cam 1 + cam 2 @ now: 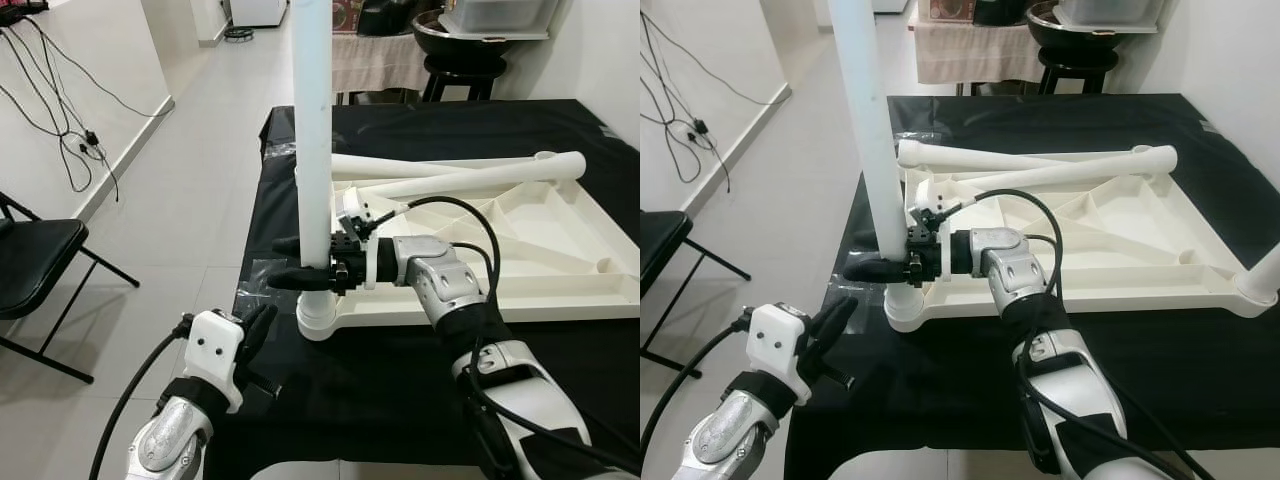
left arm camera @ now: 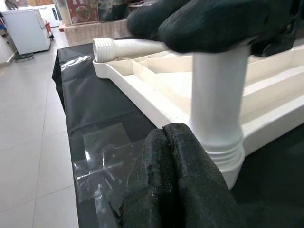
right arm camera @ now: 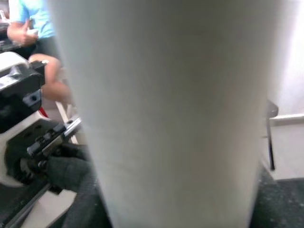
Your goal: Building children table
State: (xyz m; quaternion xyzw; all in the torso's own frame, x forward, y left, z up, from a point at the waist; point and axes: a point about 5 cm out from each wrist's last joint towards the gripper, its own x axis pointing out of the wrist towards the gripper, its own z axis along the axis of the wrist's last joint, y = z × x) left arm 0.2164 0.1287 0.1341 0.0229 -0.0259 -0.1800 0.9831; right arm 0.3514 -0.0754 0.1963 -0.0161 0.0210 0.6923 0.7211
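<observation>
A white children's tabletop (image 1: 560, 300) lies upside down on a black-covered table (image 1: 400, 400). One white leg (image 1: 312, 120) stands upright in its near left corner socket (image 1: 318, 318). My right gripper (image 1: 305, 262) is shut on this leg just above the socket; up close the leg (image 3: 166, 114) looks wide and pale. Two loose legs (image 1: 460, 172) lie across the tabletop's far side. My left gripper (image 1: 258, 325) hovers low at the table's left edge, its fingers (image 2: 175, 180) pressed together and holding nothing, close to the leg's base (image 2: 216, 109).
A black folding chair (image 1: 40, 260) stands on the floor to the left, with cables (image 1: 70, 130) by the wall. A black stool (image 1: 460, 60) and a covered table are behind. Clear tape (image 2: 102, 152) sticks to the black cover. A person (image 3: 28, 23) sits in the background.
</observation>
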